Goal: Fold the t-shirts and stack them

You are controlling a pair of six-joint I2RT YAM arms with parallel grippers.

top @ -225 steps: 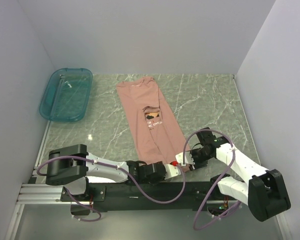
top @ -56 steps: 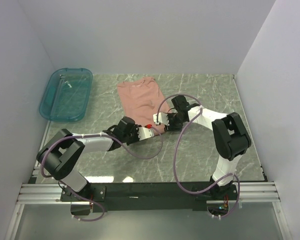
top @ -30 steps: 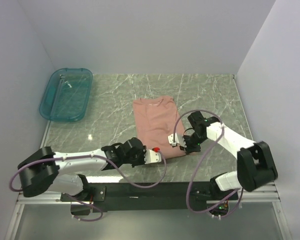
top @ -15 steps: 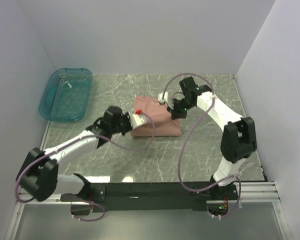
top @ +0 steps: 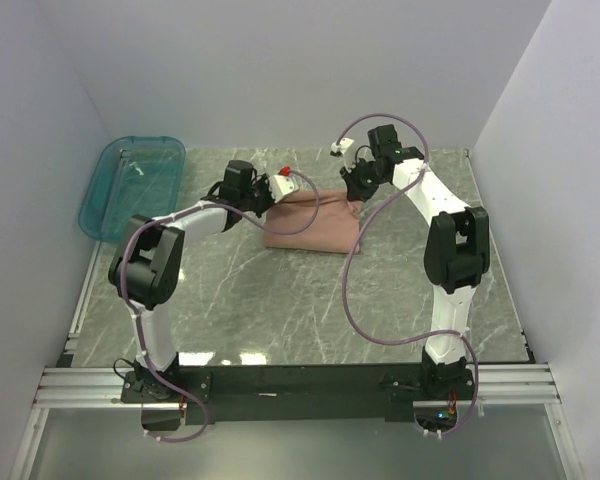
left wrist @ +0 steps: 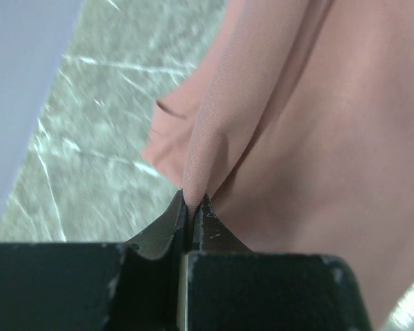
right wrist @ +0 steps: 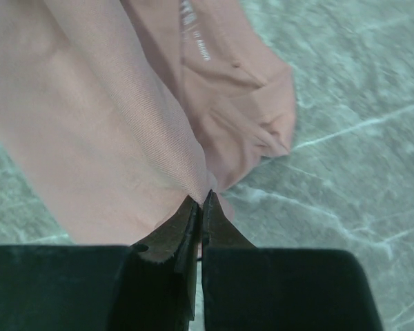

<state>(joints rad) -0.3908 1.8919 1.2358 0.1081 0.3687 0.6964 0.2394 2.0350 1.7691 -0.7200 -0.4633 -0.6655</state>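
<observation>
left tool (left wrist: 191,207) and right tool (right wrist: 200,203) both clamped on the far edge of the folded pink t-shirt (top: 310,228), one at each end, rest of it lying on the table (top: 380,290) toward the front

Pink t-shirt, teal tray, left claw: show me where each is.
pink t-shirt (top: 310,228): top view, middle of cloth.
teal tray (top: 132,195): top view, bare floor.
left claw (left wrist: 192,201): left wrist view, between its fingertips.

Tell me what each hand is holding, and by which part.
Both hold the dusty-pink cotton t-shirt: the left hand pinches a fold of cloth at its far-left corner, the right hand a fold at its far-right corner.
</observation>
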